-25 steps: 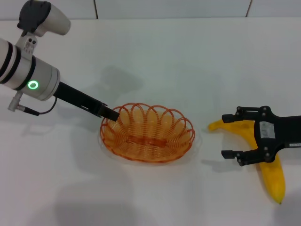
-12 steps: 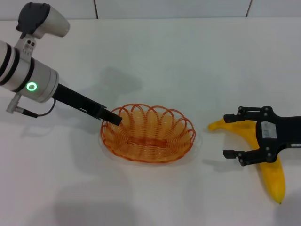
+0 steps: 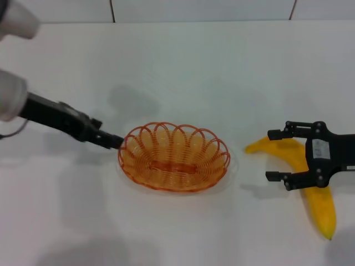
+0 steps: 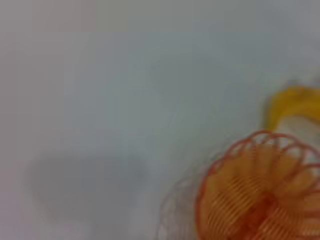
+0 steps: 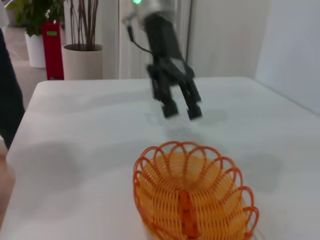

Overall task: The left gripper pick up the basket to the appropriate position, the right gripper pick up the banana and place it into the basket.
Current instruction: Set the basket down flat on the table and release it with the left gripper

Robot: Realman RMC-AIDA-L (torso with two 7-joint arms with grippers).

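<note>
The orange wire basket sits on the white table at the centre; it also shows in the left wrist view and the right wrist view. My left gripper is just off the basket's left rim, apart from it. In the right wrist view this left gripper is open and empty, beyond the basket. The yellow banana lies on the table at the right; its end shows in the left wrist view. My right gripper is open over the banana's upper half, its fingers pointing toward the basket.
The white table runs back to a tiled wall. In the right wrist view, potted plants stand on the floor beyond the table's far edge.
My left gripper has let go of the basket's left rim and drawn back to the left. The basket stays put. The right gripper has shifted slightly right over the banana.
</note>
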